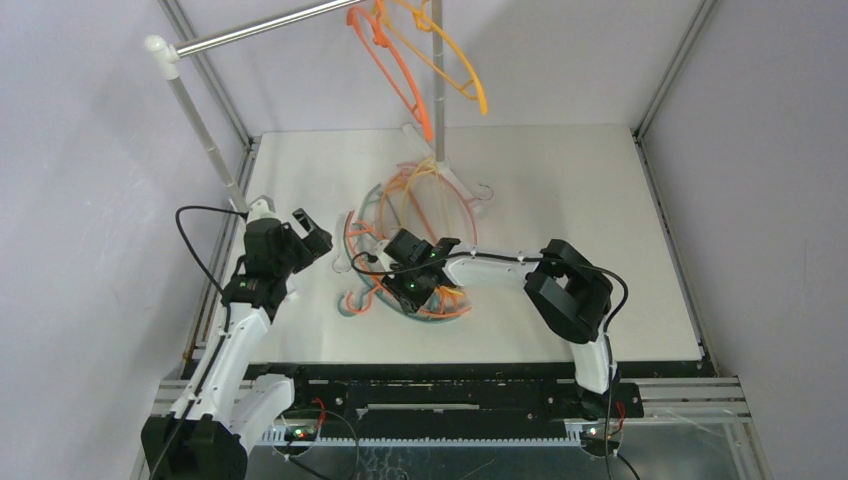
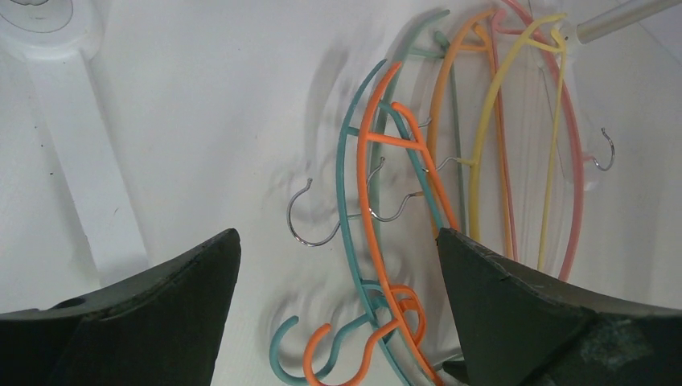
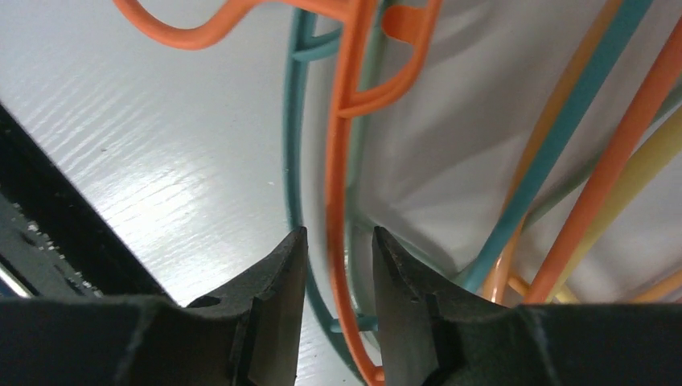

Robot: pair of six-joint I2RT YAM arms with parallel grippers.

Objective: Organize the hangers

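Mid-table, right tool (image 3: 338, 237) straddling orange hanger (image 3: 336, 145), left tool (image 2: 338, 233) beside pile (image 2: 363, 177)

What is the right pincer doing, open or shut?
Open, but only narrowly. In the wrist view the right pincer straddles the thin bar of an orange hanger, with gaps visible on both sides.

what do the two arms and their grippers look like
Both the left arm and right arm have white links with bulky black joints and thin black cables looping alongside. The left gripper and right gripper have matte black wedge-shaped fingers. A green light glows on the right wrist.
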